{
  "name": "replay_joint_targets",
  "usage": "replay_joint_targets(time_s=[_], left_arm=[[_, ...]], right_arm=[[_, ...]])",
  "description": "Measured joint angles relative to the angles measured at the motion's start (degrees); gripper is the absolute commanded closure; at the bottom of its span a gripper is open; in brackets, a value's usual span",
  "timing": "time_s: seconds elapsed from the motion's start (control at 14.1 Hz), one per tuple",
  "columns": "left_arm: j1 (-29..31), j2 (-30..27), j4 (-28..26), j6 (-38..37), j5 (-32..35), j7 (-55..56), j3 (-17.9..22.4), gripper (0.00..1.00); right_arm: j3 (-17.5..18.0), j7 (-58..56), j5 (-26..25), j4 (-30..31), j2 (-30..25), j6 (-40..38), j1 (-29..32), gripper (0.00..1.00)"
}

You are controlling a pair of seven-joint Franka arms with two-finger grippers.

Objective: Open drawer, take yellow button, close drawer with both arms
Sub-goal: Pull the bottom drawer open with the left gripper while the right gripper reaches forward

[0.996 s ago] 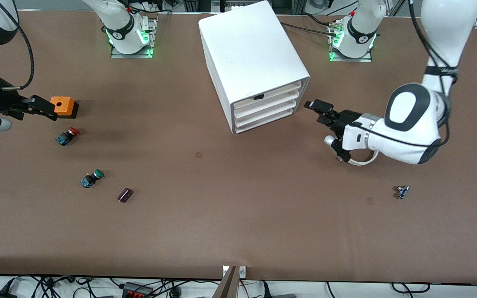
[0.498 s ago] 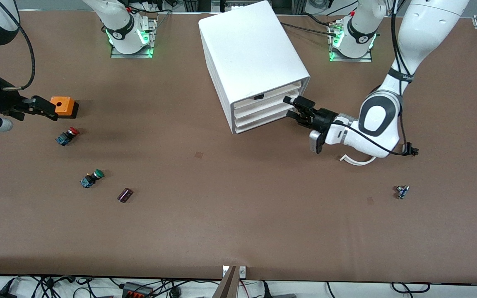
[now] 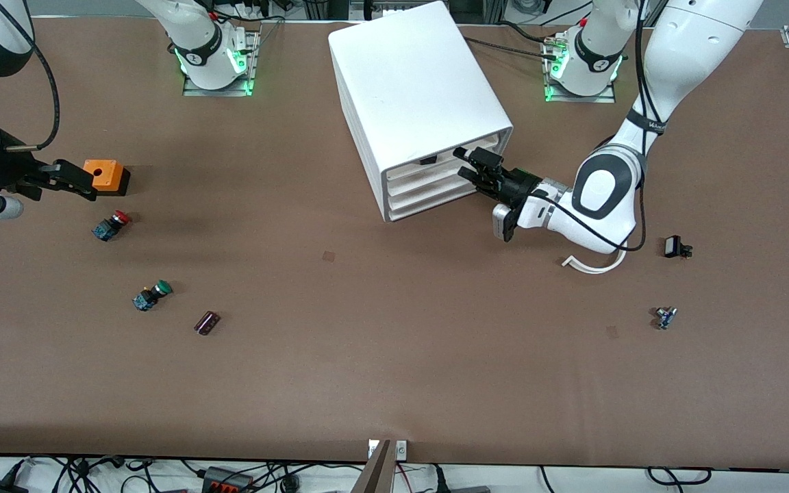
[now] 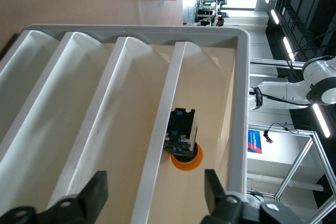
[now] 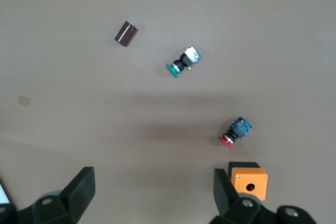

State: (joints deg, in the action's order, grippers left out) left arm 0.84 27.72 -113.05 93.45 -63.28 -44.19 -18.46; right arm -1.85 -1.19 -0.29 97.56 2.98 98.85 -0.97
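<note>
A white cabinet [image 3: 418, 103] with four stacked drawers stands on a brown table [image 3: 394, 370], about midway between the two arms' bases. The left gripper [image 3: 471, 163] is at the cabinet's front, level with the drawer [image 3: 446, 159] at the top of the stack, its two black fingers [image 4: 94, 195] spread apart with nothing held between them. In the left wrist view the gripper looks straight into the drawer fronts, and the button [image 4: 182, 142] — orange cap, black collar, blue base — sits inside the drawer, lying on its side between the drawer's front lip and the cabinet's frame. The right gripper [image 3: 69, 179] waits in the air toward the right arm's end of the table, jaws wide and empty, just beside an orange box [image 3: 105, 174]. Near that box lies a red-capped button [image 3: 111, 225]; nearer the front camera lie a green-capped button [image 3: 151, 295] and a small dark cylinder [image 3: 206, 322]. Toward the left arm's end of the table sit a small black part [image 3: 674, 247] and a tiny blue-grey part [image 3: 665, 317], well apart from the cabinet.
</note>
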Motion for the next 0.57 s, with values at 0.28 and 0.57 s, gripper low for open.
replay_joint_targets(time_s=[0.28, 0.57], left_arm=[[-0.24, 0.33, -1.54, -0.01, 0.00, -0.30, -0.24, 0.64], [-0.29, 0.47, -2.24, -0.02, -0.01, -4.59, -0.34, 0.98]], right_arm=[[0.00, 0.00, 0.00, 0.00, 0.25, 0.06, 0.00, 0.00], [0.00, 0.00, 0.00, -0.02, 0.25, 0.08, -0.01, 0.00]])
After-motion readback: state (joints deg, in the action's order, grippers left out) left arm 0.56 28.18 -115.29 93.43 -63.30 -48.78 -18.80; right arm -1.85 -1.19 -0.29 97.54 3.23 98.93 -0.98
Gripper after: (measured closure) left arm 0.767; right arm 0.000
